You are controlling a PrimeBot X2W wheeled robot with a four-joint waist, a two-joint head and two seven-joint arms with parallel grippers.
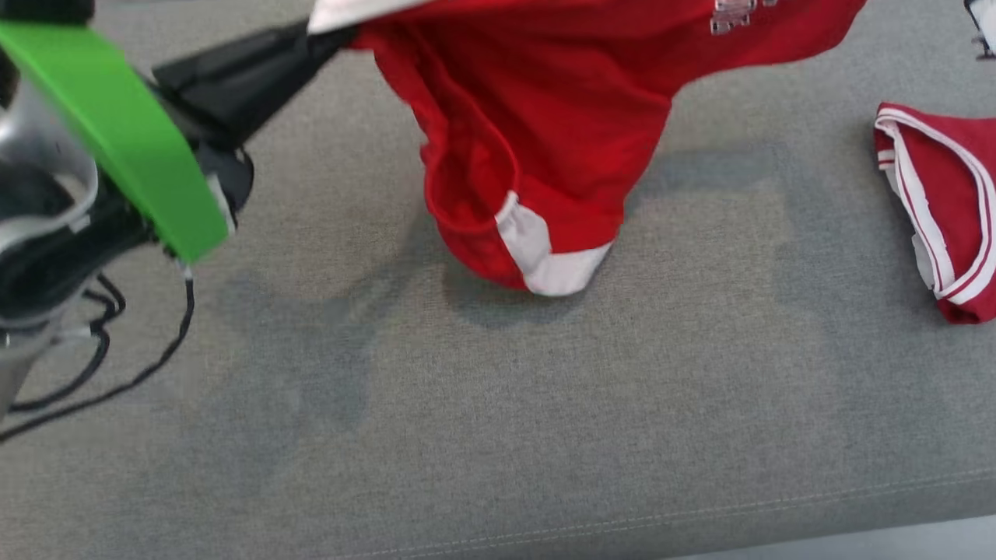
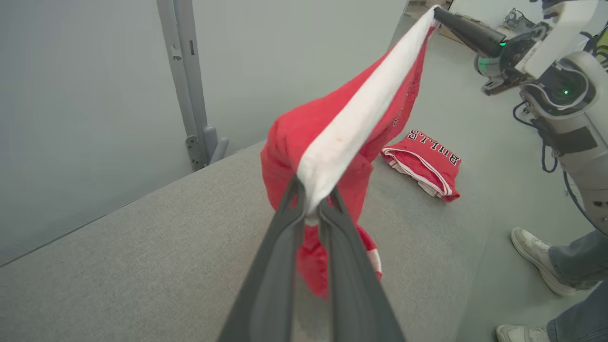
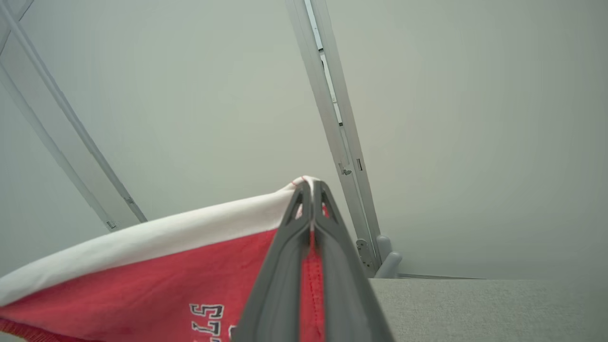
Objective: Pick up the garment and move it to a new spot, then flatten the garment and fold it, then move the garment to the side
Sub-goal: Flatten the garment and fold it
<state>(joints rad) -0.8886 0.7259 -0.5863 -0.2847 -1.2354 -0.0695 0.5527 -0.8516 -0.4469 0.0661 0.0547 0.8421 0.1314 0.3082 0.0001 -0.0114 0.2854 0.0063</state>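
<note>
Both sets of jaws are pinched shut on the garment [image 1: 545, 140] by its white band [image 2: 361, 114], my left gripper [image 2: 311, 202] at one end, my right gripper [image 3: 311, 187] at the other. It hangs over the grey table [image 1: 467, 428] with its lowest corner touching the table, and a folded jersey [image 1: 945, 210] lies on that table nearby.

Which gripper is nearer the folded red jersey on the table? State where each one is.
Right. The right gripper holds the lifted garment by its band, up on the folded jersey's side; the left gripper grips the other end, farther left.
</note>
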